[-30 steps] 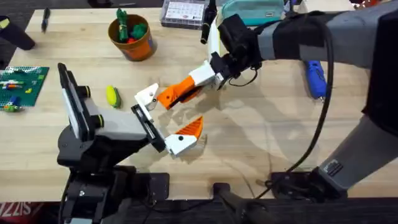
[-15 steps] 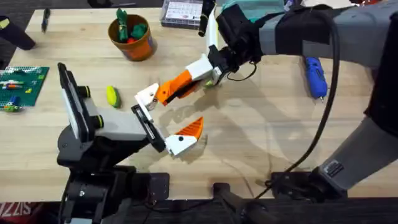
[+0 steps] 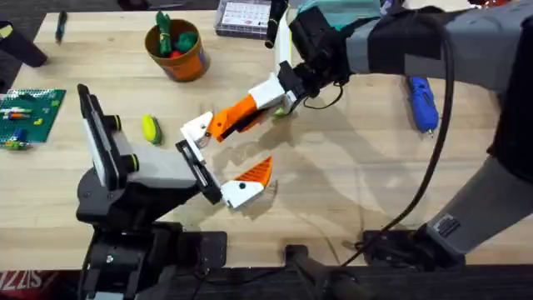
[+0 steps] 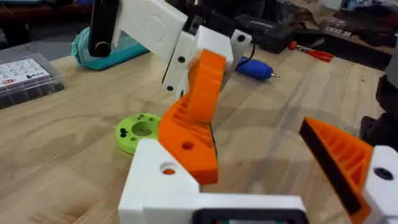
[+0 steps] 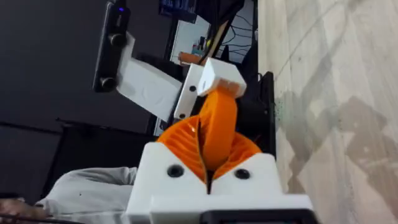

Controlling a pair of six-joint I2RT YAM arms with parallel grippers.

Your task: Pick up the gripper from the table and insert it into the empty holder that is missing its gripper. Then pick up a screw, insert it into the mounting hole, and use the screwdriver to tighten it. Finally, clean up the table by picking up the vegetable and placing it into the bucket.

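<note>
The right gripper (image 3: 236,122) was clamped on the orange wedge-shaped gripper (image 3: 226,125), pressed at the left gripper (image 3: 223,158)'s empty white holder (image 3: 196,129), whose jaws stood spread. For clean seating, the wedge probably needed aligning with the holder's slot before being pushed home.

right gripper (image 3: 241,117) carrying the gripper (image 3: 233,118) shifted up-table and slightly left over the last second, wedge tip now against the holder (image 3: 197,129) of the left gripper (image 3: 218,162); no change in the last half second
</note>
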